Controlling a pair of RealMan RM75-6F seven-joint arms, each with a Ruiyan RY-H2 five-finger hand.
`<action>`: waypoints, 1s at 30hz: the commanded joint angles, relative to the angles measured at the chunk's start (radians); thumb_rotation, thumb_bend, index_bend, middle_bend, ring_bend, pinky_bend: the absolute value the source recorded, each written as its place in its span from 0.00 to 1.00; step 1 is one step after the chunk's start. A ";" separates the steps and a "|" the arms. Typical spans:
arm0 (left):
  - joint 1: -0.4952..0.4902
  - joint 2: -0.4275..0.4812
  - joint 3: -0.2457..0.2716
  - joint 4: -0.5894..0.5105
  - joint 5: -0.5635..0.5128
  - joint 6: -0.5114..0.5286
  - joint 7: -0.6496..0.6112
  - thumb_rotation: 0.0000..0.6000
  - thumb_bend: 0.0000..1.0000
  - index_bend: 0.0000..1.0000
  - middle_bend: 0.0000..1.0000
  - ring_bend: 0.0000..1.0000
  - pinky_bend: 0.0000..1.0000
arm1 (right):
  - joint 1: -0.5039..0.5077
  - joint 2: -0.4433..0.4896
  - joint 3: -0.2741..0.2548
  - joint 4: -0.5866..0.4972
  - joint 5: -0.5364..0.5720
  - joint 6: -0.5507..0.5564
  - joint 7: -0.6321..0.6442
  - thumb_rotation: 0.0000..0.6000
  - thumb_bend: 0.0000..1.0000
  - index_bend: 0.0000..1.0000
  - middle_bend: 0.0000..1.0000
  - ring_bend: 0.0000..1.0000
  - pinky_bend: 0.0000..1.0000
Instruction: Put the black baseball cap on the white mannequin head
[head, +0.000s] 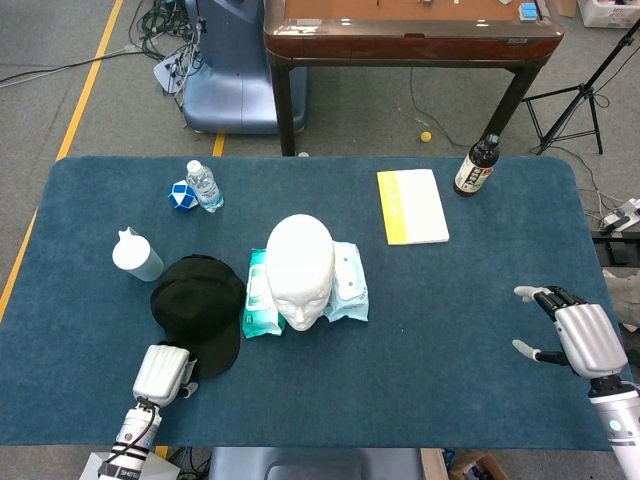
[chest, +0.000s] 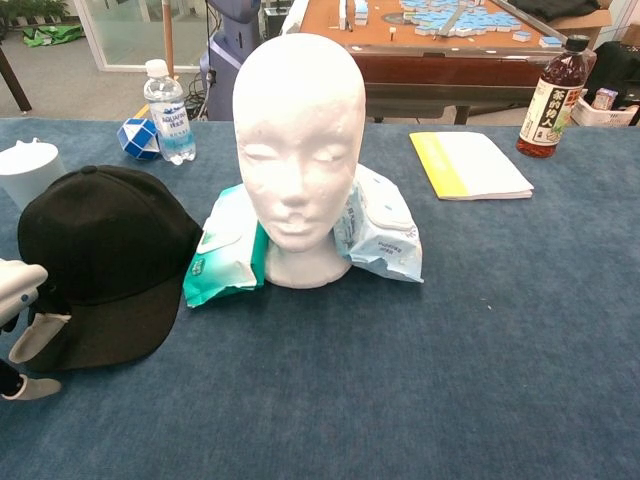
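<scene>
The black baseball cap (head: 198, 308) (chest: 105, 260) lies on the blue table cloth, brim toward me, just left of the white mannequin head (head: 300, 268) (chest: 298, 150), which stands upright. My left hand (head: 165, 375) (chest: 22, 332) sits at the near left corner of the brim, its fingers (chest: 33, 337) apart and one lying against the brim edge. It has no clear hold on the cap. Over the near right part of the table, far from both, my right hand (head: 575, 335) has its fingers spread and is empty; it shows only in the head view.
Green wipes pack (head: 262, 300) and pale blue pack (head: 348, 285) lie against the mannequin's base. A white cup (head: 136, 254) stands behind the cap; water bottle (head: 204, 186) and blue-white cube (head: 179, 194) further back. Yellow book (head: 411, 206) and dark bottle (head: 477, 166) at the back right.
</scene>
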 joint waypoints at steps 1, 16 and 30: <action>-0.003 -0.008 -0.004 0.008 -0.007 0.002 0.002 1.00 0.01 0.86 0.77 0.49 0.50 | 0.000 0.000 0.000 -0.001 0.000 -0.001 0.000 1.00 0.02 0.28 0.37 0.29 0.46; -0.010 -0.053 -0.021 0.077 -0.003 0.039 -0.027 1.00 0.01 0.87 0.78 0.49 0.50 | 0.002 -0.001 0.000 0.000 0.001 -0.004 -0.003 1.00 0.02 0.28 0.37 0.29 0.46; 0.001 -0.121 -0.038 0.228 0.113 0.177 -0.236 1.00 0.01 0.64 0.50 0.32 0.50 | 0.002 -0.002 0.000 -0.001 0.001 -0.004 -0.006 1.00 0.02 0.28 0.37 0.29 0.46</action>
